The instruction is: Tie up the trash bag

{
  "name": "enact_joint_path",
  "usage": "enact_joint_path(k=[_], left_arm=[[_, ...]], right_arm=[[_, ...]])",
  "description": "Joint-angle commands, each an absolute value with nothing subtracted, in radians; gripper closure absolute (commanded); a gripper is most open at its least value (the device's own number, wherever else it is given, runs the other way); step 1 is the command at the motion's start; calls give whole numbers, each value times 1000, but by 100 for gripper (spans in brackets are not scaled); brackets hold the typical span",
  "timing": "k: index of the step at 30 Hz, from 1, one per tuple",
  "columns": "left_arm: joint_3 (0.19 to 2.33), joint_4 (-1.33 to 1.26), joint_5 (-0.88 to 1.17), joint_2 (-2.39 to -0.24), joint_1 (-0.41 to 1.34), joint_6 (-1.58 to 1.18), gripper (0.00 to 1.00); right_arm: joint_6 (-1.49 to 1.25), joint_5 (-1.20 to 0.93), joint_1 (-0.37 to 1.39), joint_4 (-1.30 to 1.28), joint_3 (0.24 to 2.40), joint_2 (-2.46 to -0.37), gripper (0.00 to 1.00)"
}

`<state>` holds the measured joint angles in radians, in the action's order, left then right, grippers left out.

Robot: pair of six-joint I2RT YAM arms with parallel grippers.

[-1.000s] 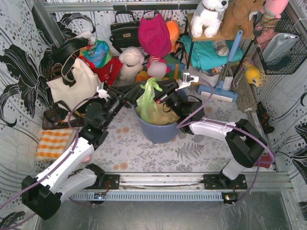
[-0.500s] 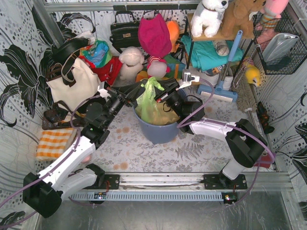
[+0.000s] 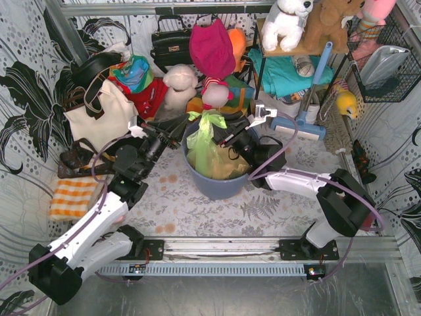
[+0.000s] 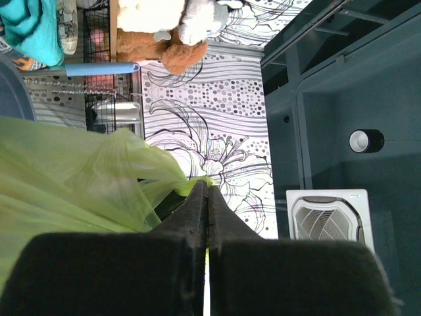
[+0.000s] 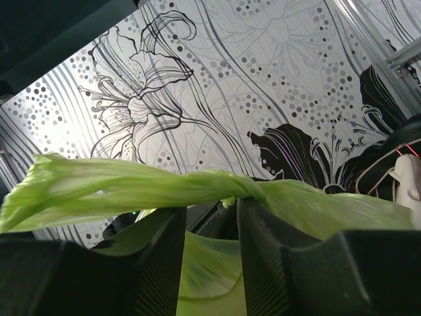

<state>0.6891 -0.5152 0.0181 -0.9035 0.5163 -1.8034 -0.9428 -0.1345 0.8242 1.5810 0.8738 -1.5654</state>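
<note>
trash bag (image 3: 209,148): translucent light green, tan showing through | bin (image 3: 220,187): blue-grey | counter (image 3: 197,207): pale grey, fern-leaf print | walls (image 3: 26,85): white, black flowers and dots | towel (image 3: 74,197), left edge: orange-white check | tote bag (image 3: 105,118): cream, black handles | fingers (image 5: 154,263): black

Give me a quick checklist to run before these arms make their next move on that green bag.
1. Left claw grip: shut on a flap of the trash bag: ok.
2. Right claw grip: fingers apart, the bag's twisted strand only lies across them: not ok.
3. Bag sits inside the bin: ok.
4. Bag neck gathered above the bin's rim: ok.
5. Knot finished: cannot tell.
</note>
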Motion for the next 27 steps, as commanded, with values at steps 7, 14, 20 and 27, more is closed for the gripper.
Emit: enact_joint_path(k=[7, 14, 20, 27], left_arm=[[761, -517, -54, -895, 520, -1688, 100], [790, -494, -53, -908, 518, -1660, 100], [799, -473, -64, -911, 518, -1633, 100], [828, -471, -37, -928, 516, -1601, 100]], right_arm=[[-934, -136, 824, 1327, 777, -1370, 57], [-822, -123, 823, 790, 871, -1170, 56], [-652, -127, 823, 423, 1023, -1095, 61], [-158, -253, 824, 375, 1057, -1042, 52]])
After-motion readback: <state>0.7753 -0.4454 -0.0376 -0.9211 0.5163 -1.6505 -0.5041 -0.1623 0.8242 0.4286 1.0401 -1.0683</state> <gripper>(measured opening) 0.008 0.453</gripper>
